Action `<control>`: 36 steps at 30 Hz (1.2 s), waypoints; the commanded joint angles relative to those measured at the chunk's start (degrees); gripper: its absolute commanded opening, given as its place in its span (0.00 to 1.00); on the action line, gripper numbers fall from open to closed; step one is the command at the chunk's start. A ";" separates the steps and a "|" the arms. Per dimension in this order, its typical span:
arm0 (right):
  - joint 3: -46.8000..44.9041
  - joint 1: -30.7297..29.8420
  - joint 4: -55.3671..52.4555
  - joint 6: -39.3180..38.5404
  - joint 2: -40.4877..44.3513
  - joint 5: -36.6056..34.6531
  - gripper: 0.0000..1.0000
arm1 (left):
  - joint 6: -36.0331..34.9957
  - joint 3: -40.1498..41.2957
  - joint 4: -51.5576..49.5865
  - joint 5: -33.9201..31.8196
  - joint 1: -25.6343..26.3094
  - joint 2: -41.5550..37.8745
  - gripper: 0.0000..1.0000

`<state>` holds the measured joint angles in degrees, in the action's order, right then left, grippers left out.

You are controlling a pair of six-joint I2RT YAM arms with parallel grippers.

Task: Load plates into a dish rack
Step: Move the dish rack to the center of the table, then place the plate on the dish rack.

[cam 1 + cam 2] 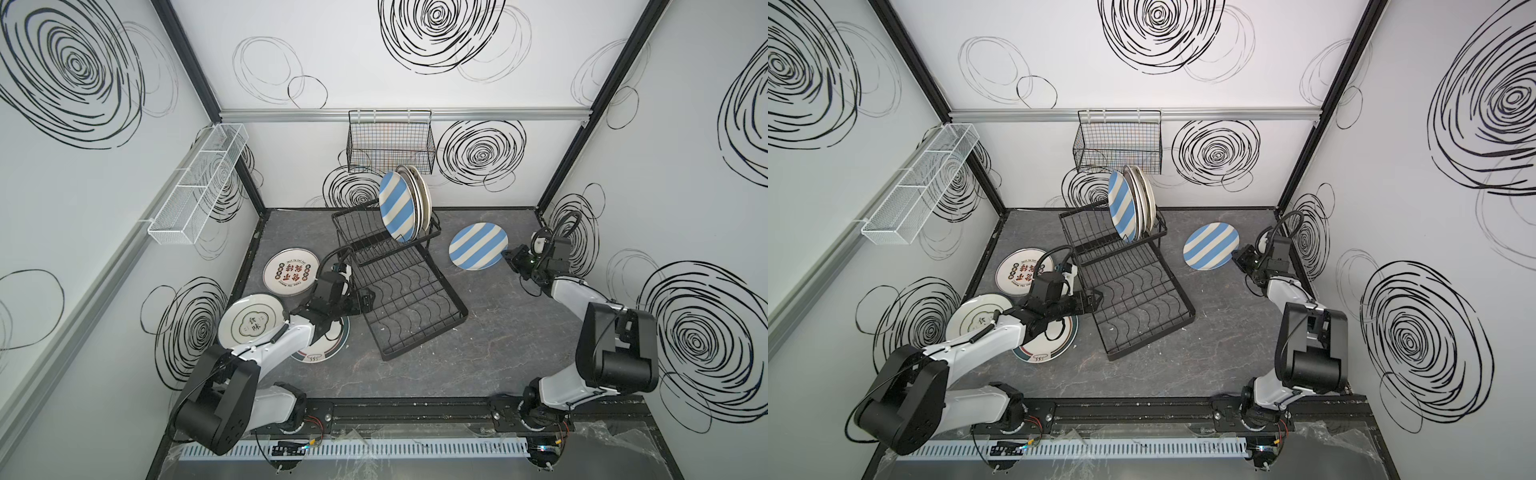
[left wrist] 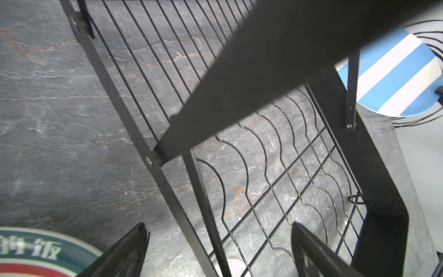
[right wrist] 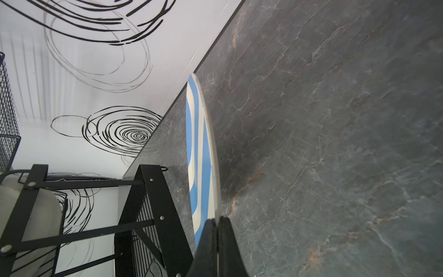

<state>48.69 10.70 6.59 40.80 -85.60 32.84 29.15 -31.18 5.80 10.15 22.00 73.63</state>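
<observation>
Two risks stand out. Just left of the dish rack [image 1: 409, 305], the left gripper [image 2: 218, 229] hangs with its jaws wide apart and nothing held, one finger on each side of the rack's side rail. A careless squeeze or sideways push there could shove the rack and tip the plates standing in it. Right of the rack, the right gripper [image 3: 217, 219] is clamped tight on the near rim of a striped plate [image 1: 478, 246], and that is the only hold on it. The pinch is thin, so I judge the plate could swing, slip out and drop onto the table [image 1: 511, 332], or knock the rack's leg on the way over. Whether its far edge touches the table I cannot tell.

High to the left of the rack, the white mesh basket [image 1: 199, 183] on the wall shows nothing inside. Left of the rack, three plates lie flat, not yet loaded: the white plate [image 1: 249, 322], the red-lettered plate [image 1: 291, 272] and the teal-rimmed plate [image 1: 328, 347], which is partly under the left arm. Behind the rack, the black grid basket [image 1: 390, 141] also looks bare. The rack's upper basket [image 1: 359, 232] holds a second striped plate [image 1: 397, 208] upright, with pale plates [image 1: 422, 195] behind it, at least two. The lower tray [image 1: 1138, 307] holds none.
</observation>
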 commanded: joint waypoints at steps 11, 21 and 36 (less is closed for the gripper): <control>4.52 -9.78 -15.12 -10.34 19.69 -21.65 0.00 | -1.88 -1.44 3.67 4.42 2.29 0.36 0.96; 21.47 -25.59 -27.95 -16.16 20.65 -38.69 0.00 | -0.24 0.00 0.53 6.68 -0.17 -6.08 0.96; 48.80 -45.25 -36.70 -24.96 15.12 -59.98 0.00 | 1.18 2.47 2.89 9.50 -3.83 -8.41 0.96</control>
<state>92.60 -31.92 -29.43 18.94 -69.41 -19.70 29.85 -29.61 6.15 18.44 18.46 65.84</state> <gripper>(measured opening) 0.044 0.958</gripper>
